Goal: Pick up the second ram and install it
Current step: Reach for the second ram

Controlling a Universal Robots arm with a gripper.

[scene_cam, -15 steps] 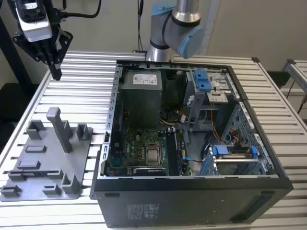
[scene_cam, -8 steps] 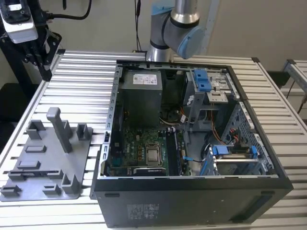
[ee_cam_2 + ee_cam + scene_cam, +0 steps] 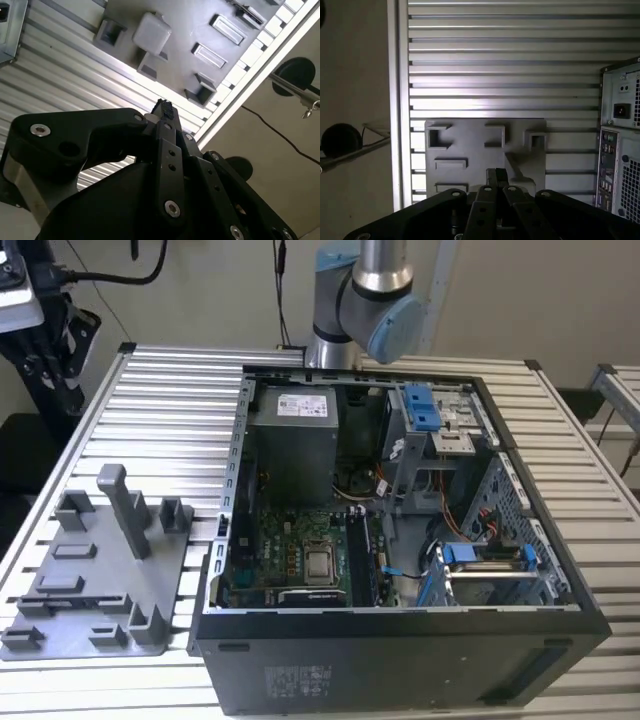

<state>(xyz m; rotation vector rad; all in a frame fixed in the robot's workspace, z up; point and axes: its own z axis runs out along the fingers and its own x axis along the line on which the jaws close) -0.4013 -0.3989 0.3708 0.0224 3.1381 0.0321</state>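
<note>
Lying across the holders at the front of the grey tray, a dark strip in the exterior view seems to be the second ram (image 3: 363, 552), its long axis running left to right. In the second wrist view the gripper (image 3: 162, 106) is closed narrow and empty above the grey tray (image 3: 190, 20). In the first wrist view the case (image 3: 620, 165) lies beside this tray, so I judge the ram to be outside the case.

In exterior view, silver-and-blue arm (image 3: 365, 295) stands upright at back of scene, 1 blue-capped joint bent toward exterior view's right. In both wrist views, black hand (image 3: 163, 107) hangs in air, linkage bars converging to narrow tip. 2 fingertips (image 3: 491, 175) pressed together.
</note>
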